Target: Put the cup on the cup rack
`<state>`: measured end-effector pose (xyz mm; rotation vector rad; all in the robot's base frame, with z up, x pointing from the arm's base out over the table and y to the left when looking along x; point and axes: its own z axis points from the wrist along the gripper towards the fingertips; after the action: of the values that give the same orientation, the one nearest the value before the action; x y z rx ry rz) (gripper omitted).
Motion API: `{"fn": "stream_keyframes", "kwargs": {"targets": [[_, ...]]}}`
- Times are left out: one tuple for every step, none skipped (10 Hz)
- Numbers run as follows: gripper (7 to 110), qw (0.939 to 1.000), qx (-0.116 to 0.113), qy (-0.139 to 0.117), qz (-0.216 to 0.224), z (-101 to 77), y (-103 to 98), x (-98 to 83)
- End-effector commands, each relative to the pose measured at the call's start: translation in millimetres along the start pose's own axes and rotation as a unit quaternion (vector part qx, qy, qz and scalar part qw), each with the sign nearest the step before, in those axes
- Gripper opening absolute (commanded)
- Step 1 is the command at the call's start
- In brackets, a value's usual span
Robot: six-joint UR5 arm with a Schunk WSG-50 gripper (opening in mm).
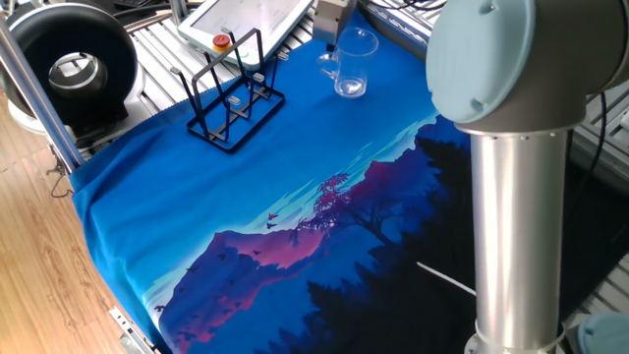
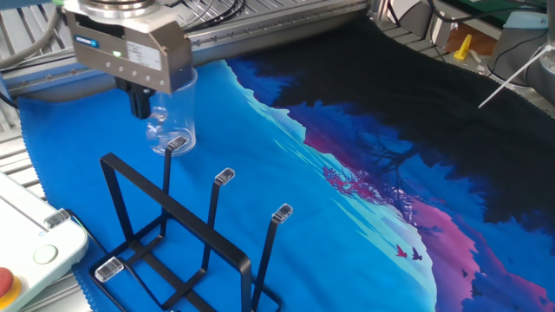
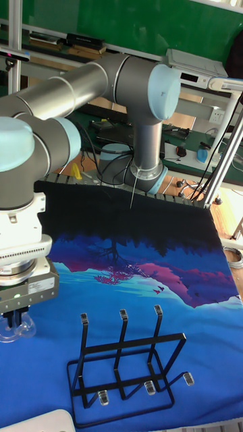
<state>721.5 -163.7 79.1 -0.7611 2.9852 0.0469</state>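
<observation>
I'm working from the other fixed view, near to far. Closest to me is the cup rack (image 2: pixel 178 238), black wire, standing on the blue cloth (image 2: pixel 329 225), its prongs upright with clear caps. Just behind its far prong sits the cup (image 2: pixel 169 117), upright, long axis vertical, open mouth up. It looks to be resting on the cloth rather than carried by the gripper.

The gripper (image 2: pixel 143 102) comes straight down from above at the cup's rim. One dark finger shows at the near side of the glass wall; its partner is hidden. My read is it isn't clamped on the cup's wall, but the contact itself isn't clear.

The relation that matters: from the gripper, the rack lies at about five o'clock in this view, near but not touching.

One fixed view shows what this one doesn't: the cup (image 1: pixel 352 65) is well apart from the rack (image 1: pixel 231 98), which sits at about eight o'clock. The tall fixed view shows the gripper body (image 3: pixel 23 287) covering most of the cup (image 3: pixel 17 327).
</observation>
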Motion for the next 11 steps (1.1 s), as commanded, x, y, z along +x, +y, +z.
{"fn": "stream_keyframes", "kwargs": {"targets": [[7, 0.9999, -0.006, 0.003, 0.011, -3.7, 12, 5.5], [7, 0.9999, -0.003, 0.004, 0.009, -4.0, 9, 5.4], [7, 1.0, -0.003, 0.001, 0.003, -5.2, 6, 2.4], [7, 0.9999, -0.008, -0.004, -0.007, -7.4, 4, -3.2], [7, 0.9998, -0.012, -0.008, -0.015, -10.2, 0, -10.7], [7, 0.9996, -0.013, -0.011, -0.024, -11.8, -7, -21.0], [7, 0.9995, -0.011, -0.014, -0.025, -12.3, -12, -29.5], [7, 0.9993, -0.005, -0.016, -0.032, -11.9, -20, -37.5], [7, 0.9987, 0.006, -0.024, -0.044, -13.8, -32, -45.3], [7, 0.9977, 0.008, -0.019, -0.064, -18.6, -41, -44.6], [7, 0.9967, -0.01, -0.027, -0.076, -17.7, -32, -46.9]]}}
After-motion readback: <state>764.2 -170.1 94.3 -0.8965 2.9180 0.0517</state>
